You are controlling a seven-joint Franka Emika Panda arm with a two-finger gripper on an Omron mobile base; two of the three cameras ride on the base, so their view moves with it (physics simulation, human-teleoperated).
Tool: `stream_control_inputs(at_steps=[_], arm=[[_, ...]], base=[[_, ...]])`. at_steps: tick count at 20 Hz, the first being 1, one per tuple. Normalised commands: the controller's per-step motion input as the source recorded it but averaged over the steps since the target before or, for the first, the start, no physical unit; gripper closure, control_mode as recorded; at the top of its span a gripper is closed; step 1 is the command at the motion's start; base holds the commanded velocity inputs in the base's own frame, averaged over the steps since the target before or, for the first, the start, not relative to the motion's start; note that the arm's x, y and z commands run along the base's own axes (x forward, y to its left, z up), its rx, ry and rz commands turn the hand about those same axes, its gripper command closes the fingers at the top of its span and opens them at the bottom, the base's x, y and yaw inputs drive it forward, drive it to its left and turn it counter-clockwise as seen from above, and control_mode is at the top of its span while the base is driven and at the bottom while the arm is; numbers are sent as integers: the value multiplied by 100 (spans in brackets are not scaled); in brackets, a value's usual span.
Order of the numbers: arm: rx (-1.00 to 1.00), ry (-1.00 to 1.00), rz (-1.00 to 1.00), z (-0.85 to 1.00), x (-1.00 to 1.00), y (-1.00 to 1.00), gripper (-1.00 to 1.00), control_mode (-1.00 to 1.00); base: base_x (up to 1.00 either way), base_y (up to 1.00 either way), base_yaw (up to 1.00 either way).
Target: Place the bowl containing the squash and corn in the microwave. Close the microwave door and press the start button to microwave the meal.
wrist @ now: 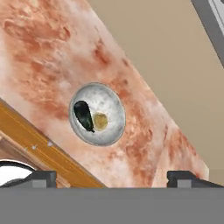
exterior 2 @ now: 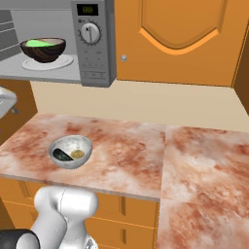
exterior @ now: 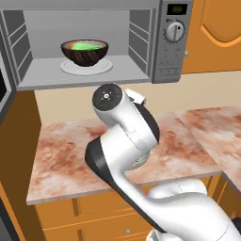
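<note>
1. Hand view: the gripper [wrist: 112,176] shows two dark fingertips [wrist: 41,176] set wide apart at the bottom edge, nothing between them. Above them, toward 12 o'clock, a pale grey speckled bowl [wrist: 98,114] sits on the marbled counter [wrist: 43,52], holding a dark green vegetable [wrist: 83,116] and a beige lump [wrist: 100,121].
2. Left base view: the bowl [exterior: 84,51] sits on the white turntable plate [exterior: 86,67] inside the open microwave [exterior: 94,42], at about 11 o'clock above the arm's wrist. The corn [exterior: 87,45] and the squash [exterior: 71,46] lie inside it.
3. Right base view: the same bowl rests in the microwave at 10 o'clock; the grey bowl stands on the counter below.
</note>
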Motion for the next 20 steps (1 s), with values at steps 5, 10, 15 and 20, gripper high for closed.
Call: stream_control_inputs(at_steps=[5,10,15,20], arm=[[-25,-8,12,-44,0,-6,-100,-100],[-29,0,0,0,0,4,-100,-100],[-31,0,0,0,0,26,-100,-100],[-23,-8,0,2,-6,27,-100,-100]], base=[[0,0,0],[0,0,0],[0,0,0],[0,0,0]])
